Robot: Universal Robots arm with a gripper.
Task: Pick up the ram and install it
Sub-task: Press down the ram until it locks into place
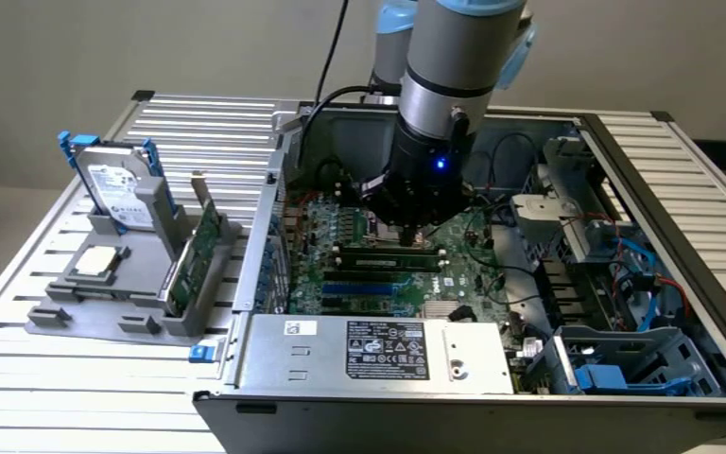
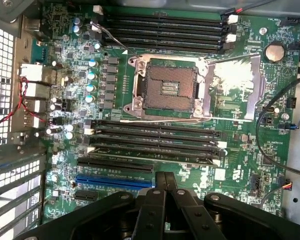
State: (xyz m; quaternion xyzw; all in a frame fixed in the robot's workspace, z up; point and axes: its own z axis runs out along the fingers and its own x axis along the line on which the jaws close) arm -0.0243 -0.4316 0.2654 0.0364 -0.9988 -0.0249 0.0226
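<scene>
My gripper [image 1: 411,233] hangs inside the open computer case, low over the motherboard [image 1: 464,274]. Its fingers are shut together with nothing between them, as the wrist view shows at the gripper [image 2: 165,177]. The ram [image 1: 388,253], a slim dark green stick, stands on edge in the bank of black slots just below the fingertips in the exterior view. In the wrist view the black slots [image 2: 157,142] lie just beyond the fingertips, next to the bare processor socket [image 2: 165,87]; I cannot tell there which slot carries the ram.
On the exterior view's left, a grey stand [image 1: 98,317] holds a silver hard drive [image 1: 121,194] with blue rails and a green expansion card [image 1: 201,251]. Case walls, the power supply [image 1: 382,350], drive cages [image 1: 615,364] and loose cables [image 2: 282,125] ring the board.
</scene>
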